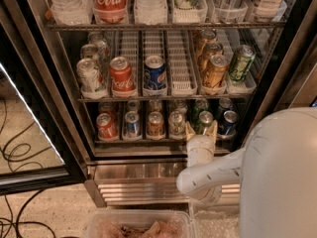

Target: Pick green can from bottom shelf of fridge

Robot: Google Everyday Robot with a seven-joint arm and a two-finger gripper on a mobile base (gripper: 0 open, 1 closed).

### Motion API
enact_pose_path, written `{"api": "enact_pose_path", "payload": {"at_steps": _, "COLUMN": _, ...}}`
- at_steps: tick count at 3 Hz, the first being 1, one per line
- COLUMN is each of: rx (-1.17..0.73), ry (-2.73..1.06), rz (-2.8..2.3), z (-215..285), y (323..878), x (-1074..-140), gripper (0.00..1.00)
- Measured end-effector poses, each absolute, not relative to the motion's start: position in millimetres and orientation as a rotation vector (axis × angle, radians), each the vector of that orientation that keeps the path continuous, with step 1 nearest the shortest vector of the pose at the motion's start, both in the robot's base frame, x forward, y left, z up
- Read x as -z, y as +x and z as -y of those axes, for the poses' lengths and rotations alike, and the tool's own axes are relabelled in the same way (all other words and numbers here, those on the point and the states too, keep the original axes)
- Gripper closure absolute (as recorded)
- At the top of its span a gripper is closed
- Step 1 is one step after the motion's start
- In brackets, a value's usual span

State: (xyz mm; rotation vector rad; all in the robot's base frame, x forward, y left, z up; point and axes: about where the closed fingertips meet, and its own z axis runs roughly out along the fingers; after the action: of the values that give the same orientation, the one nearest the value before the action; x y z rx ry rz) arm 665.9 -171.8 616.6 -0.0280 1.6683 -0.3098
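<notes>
The fridge (55, 88) stands open in front of me. On its bottom shelf (143, 143) a row of cans stands in lanes. The green can (204, 119), bright green with a silver top, is second from the right, between a pale can (177, 123) and a blue can (229, 121). My gripper (201, 129) reaches in from below on a white wrist. One of its pale fingers (189, 130) stands on each side of the green can, and the gripper is open around it. Their lower part hides only the can's very bottom.
The rack above has white lane trays holding a red cola can (121, 74), a blue can (155, 72), gold cans (214, 71) and an olive-green can (241, 62). The glass door (29, 148) hangs open at left. A plastic tub (138, 226) lies below the ribbed steel base (133, 182).
</notes>
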Motion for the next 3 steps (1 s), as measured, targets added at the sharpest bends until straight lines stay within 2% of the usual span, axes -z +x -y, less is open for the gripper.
{"api": "enact_pose_path", "payload": {"at_steps": 3, "rx": 0.311, "ry": -0.006, "rz": -1.664, "z": 172.1, "y": 666.5, "x": -617.2, "gripper": 0.35}}
